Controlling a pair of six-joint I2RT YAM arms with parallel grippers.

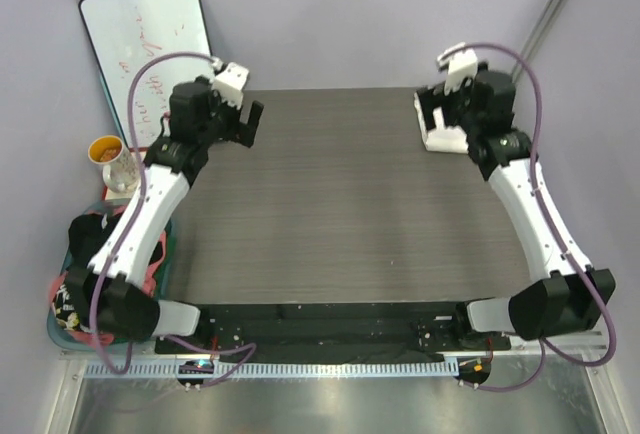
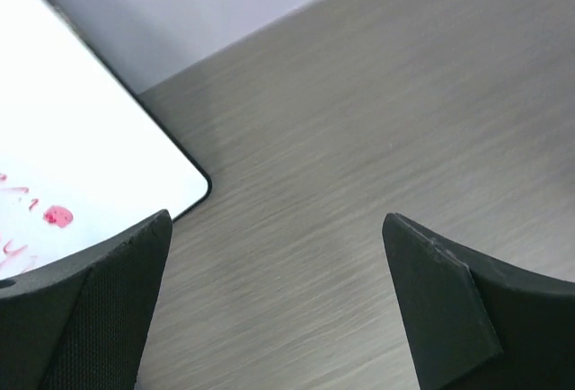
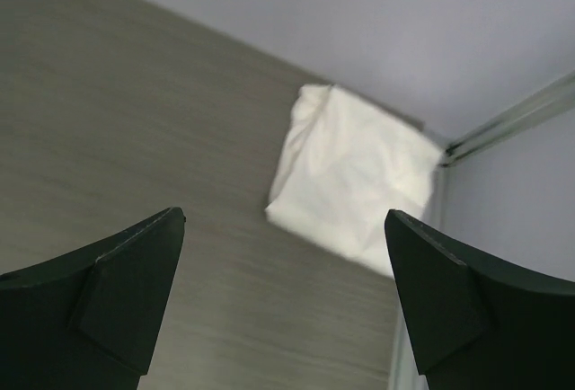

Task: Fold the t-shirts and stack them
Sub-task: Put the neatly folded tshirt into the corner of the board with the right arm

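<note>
Off the left edge of the surface (image 1: 340, 204), a black t-shirt (image 1: 88, 232) and a pink-red t-shirt (image 1: 152, 272) lie crumpled in the basket (image 1: 50, 326), neither with a clear axis. The left claw (image 2: 277, 221) hangs with jaws apart over the far-left corner, beside the whiteboard (image 2: 81, 138). The right claw (image 3: 286, 215), also with jaws apart, hovers by the folded white t-shirt (image 3: 355, 179), a near-square packet in the far-right corner with its edges roughly in line with the grain.
</note>
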